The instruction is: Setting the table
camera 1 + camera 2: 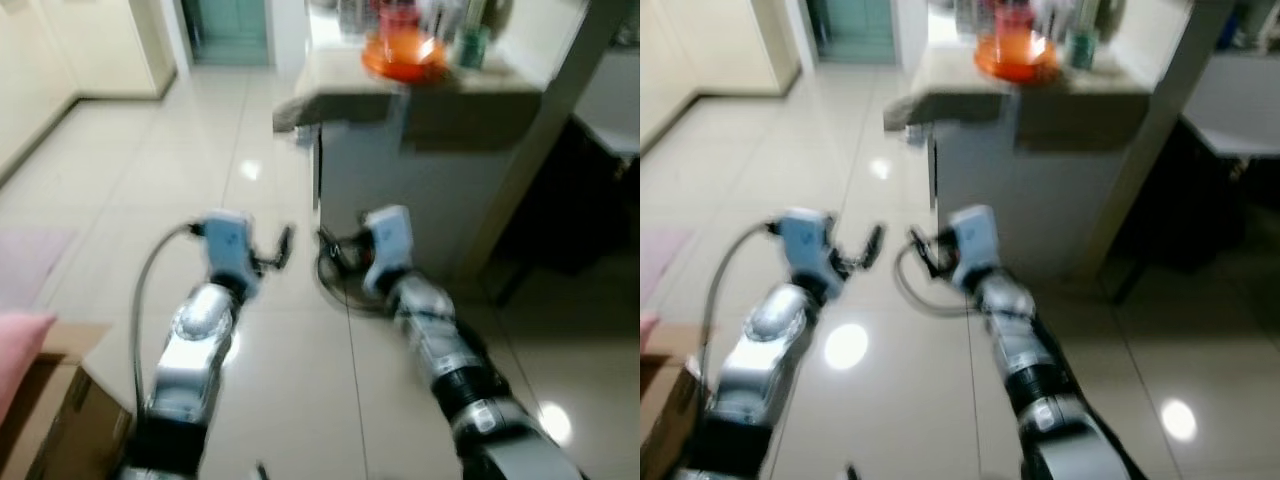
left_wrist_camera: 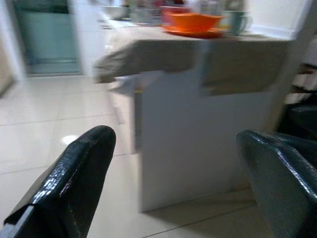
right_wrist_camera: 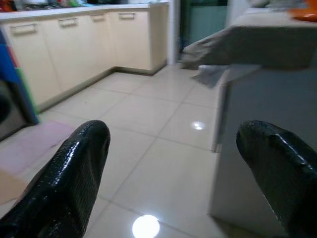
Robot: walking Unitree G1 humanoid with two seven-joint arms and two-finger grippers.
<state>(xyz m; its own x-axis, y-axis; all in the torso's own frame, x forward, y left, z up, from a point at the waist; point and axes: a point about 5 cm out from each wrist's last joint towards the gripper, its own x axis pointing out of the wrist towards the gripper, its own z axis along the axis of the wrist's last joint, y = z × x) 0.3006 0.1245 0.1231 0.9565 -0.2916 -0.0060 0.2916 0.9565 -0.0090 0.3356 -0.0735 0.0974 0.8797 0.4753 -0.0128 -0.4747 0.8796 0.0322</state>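
Ahead of me stands a white table (image 1: 400, 180) under a beige cloth (image 1: 430, 95). On it sit an orange bowl (image 1: 403, 55) on an orange plate, a teal cup (image 1: 472, 45) and some blurred glassware behind. My left gripper (image 1: 272, 255) is held out at about table-top height, open and empty; its fingers (image 2: 74, 183) frame the table in the left wrist view. My right gripper (image 1: 335, 250) hangs beside it, just short of the table's near corner, also open with nothing in it. Both eye views are blurred.
A cardboard box (image 1: 50, 400) with something pink (image 1: 20, 350) on it stands at my lower left. A doorway (image 1: 230, 30) lies beyond the table. Cream cabinets (image 3: 74, 44) line one wall. Dark furniture (image 1: 560, 200) stands to the table's right.
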